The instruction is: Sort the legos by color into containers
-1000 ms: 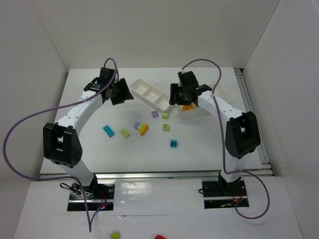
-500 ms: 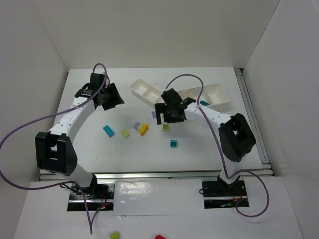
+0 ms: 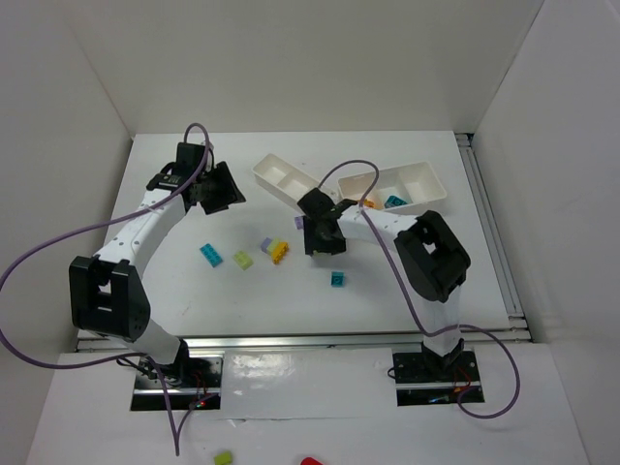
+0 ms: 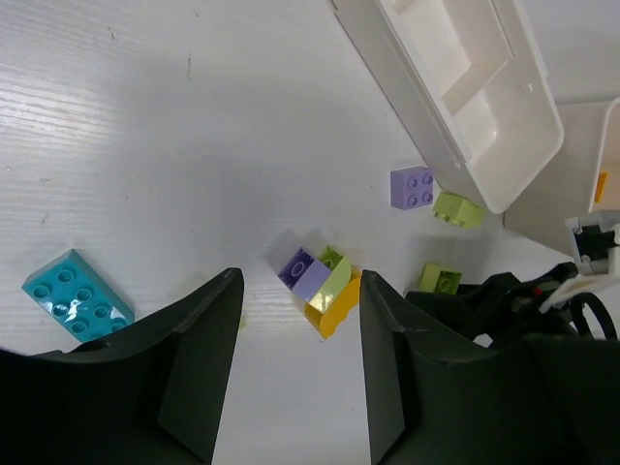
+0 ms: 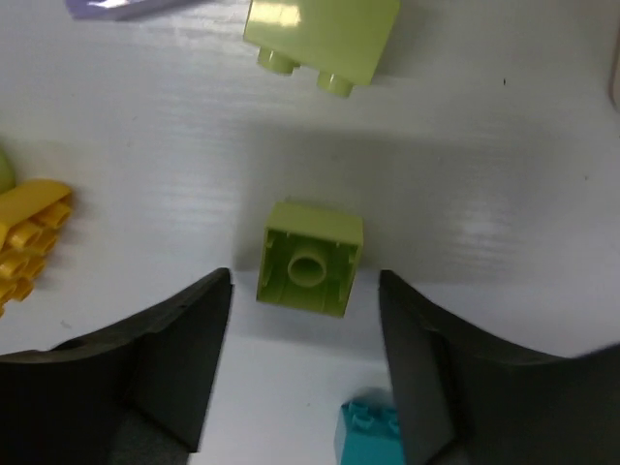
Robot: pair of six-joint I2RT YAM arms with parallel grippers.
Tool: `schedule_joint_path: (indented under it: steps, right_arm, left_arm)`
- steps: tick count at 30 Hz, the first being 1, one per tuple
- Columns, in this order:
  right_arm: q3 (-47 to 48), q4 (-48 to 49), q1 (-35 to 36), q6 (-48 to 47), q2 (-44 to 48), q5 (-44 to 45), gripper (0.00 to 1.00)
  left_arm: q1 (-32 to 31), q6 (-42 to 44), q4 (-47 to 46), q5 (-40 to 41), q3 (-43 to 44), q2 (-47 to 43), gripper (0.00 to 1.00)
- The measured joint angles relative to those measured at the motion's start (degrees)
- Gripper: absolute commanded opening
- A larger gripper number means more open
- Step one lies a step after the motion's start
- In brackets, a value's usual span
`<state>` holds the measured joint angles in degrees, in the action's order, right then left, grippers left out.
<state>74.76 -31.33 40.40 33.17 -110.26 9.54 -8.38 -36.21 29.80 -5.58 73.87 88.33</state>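
My right gripper (image 3: 323,240) is open and low over the table. Its jaws stand either side of an upside-down lime green lego (image 5: 310,257) without touching it. A second lime lego (image 5: 320,34) lies beyond it, a yellow lego (image 5: 29,237) to the left, a cyan lego (image 5: 368,431) close by. My left gripper (image 3: 218,189) is open and empty above the table's left part. It looks down on a stuck-together purple, lime and yellow cluster (image 4: 320,281), a cyan lego (image 4: 77,297) and a lone purple lego (image 4: 413,187). Two white containers (image 3: 281,179) (image 3: 421,182) stand at the back; the right one holds an orange lego (image 3: 368,203) and a teal lego (image 3: 395,201).
A cyan lego (image 3: 210,255) and a lime lego (image 3: 242,260) lie left of centre, and another cyan lego (image 3: 337,279) lies near the front. White walls close in the table on three sides. A metal rail (image 3: 489,223) runs along the right edge.
My right gripper has left the right container and come down left to the lime lego on the table. My left gripper drew back left from the left container, then held still.
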Motion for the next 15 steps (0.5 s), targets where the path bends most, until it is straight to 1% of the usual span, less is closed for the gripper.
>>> schedule_joint_path:
  steps: [3, 4, 6, 8, 10, 15]
  right_arm:
    - [1.9, 0.1, 0.2, 0.0, -2.2, 1.4, 0.54]
    - [2.4, 0.0, 0.2, 0.0, -2.4, 1.8, 0.44]
    - [3.6, 0.1, 0.2, -0.1, -2.7, 2.7, 0.36]
    - [4.4, -0.1, 0.3, 0.0, -2.8, 3.7, 0.25]
    - [5.2, -0.5, 0.3, -0.1, -2.8, 4.8, 0.22]
    - [5.7, -2.4, 0.0, -0.5, -0.4, 7.9, 0.22]
  left_arm:
    - [0.0, 0.0, -0.1, -0.4, 0.0, 0.0, 0.61]
    - [0.0, 0.0, -0.1, -0.6, 0.0, 0.0, 0.61]
    - [0.0, 0.0, -0.2, -0.8, 0.0, 0.0, 0.61]
    - [0.0, 0.0, -0.2, -1.0, 0.0, 0.0, 0.61]
    - [0.0, 0.0, -0.2, -1.1, 0.0, 0.0, 0.61]
    - [0.0, 0.1, -0.2, -1.3, 0.0, 0.0, 0.61]
